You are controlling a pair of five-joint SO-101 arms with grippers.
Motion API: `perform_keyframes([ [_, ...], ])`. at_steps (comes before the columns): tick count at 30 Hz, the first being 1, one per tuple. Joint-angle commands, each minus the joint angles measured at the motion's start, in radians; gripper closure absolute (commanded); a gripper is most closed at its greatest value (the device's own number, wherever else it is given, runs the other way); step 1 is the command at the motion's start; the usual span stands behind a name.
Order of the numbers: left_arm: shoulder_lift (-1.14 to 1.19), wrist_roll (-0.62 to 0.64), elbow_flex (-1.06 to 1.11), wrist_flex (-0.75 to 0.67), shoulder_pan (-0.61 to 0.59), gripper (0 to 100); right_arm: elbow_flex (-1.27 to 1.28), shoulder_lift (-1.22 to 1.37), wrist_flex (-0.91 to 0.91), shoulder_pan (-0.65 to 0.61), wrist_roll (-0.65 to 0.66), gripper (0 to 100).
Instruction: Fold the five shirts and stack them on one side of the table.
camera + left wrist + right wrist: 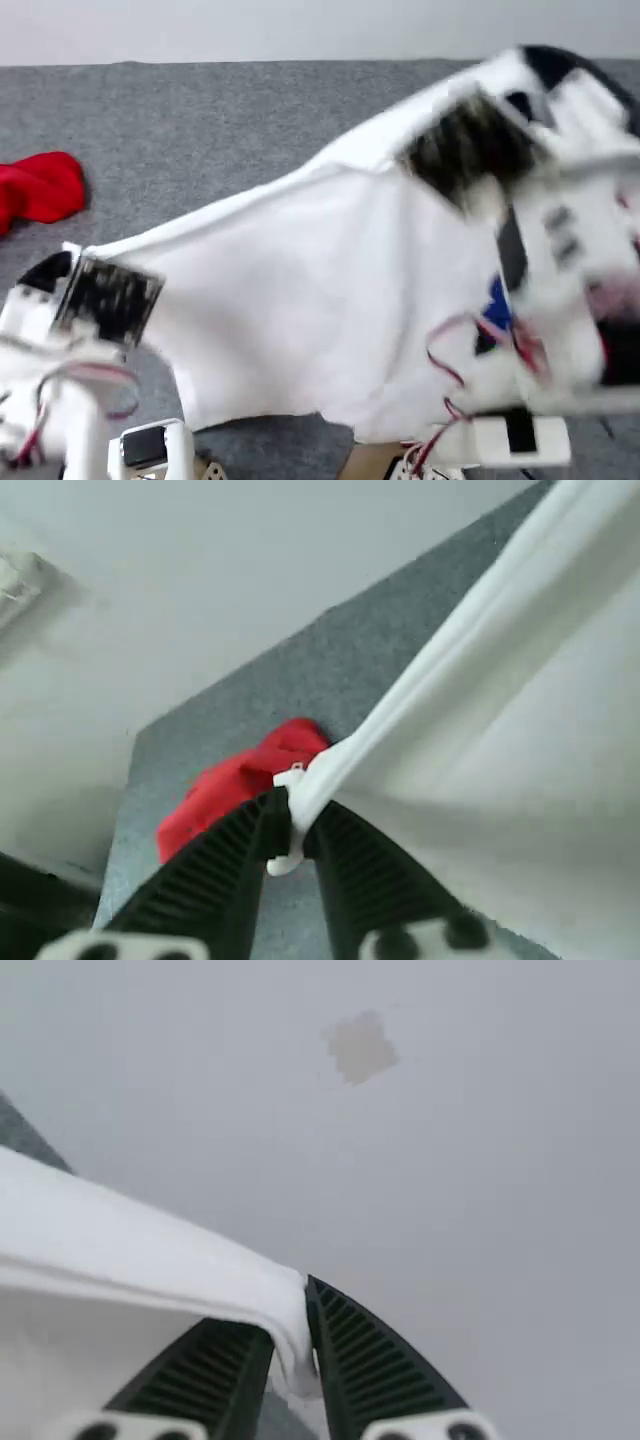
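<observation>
Above the grey felt-like bench (pixel 220 130), a white shirt (pixel 320 290) hangs stretched between both arms. It is smooth plain fabric, spread into a wide sheet with one taut folded edge running diagonally from low near the left arm up to the right arm. Its lower hem hangs loose above the bench. The left claw (pixel 290 815) has black ribbed fingers clenched on a bunched corner of the white shirt, with cloth squeezed between the pads and almost no gap. The right claw (pixel 300 1310) has the same ribbed black fingers, pinched tight on the opposite thick rolled edge and raised high against a pale wall. A red shirt (pixel 40 188) lies crumpled in a soft heap on the bench at the far left, apart from the white one.
</observation>
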Motion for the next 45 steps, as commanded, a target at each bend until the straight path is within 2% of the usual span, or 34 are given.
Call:
perform_keyframes([
  [1,0.003,-0.012,0.173,-0.189,-0.006,99,-0.011,0.111,0.036,-0.045,-0.054,98.9],
  [5,0.011,-0.014,0.363,-0.417,-0.006,99,-0.018,0.259,0.027,-0.056,-0.063,98.9],
  [9,0.101,-0.052,0.466,-0.588,-0.006,99,-0.018,0.398,-0.039,-0.053,-0.063,98.9],
  [15,0.354,-0.052,0.450,-0.801,0.003,99,-0.018,0.570,-0.208,-0.054,-0.063,98.9],
  [20,0.572,-0.052,0.321,-0.882,0.021,99,-0.018,0.676,-0.409,-0.056,-0.061,98.9],
  [26,0.864,-0.051,0.038,-0.901,0.021,100,-0.018,0.805,-0.680,-0.054,-0.052,98.9],
  [35,1.203,-0.049,-0.329,-0.858,0.031,100,-0.018,0.972,-0.980,-0.062,0.074,98.9],
  [41,1.257,-0.049,-0.404,-0.720,0.058,100,-0.020,1.003,-0.967,-0.064,0.077,99.0],
  [45,1.238,-0.054,-0.404,-0.626,0.078,100,-0.020,0.960,-0.791,-0.071,0.077,99.0],
])
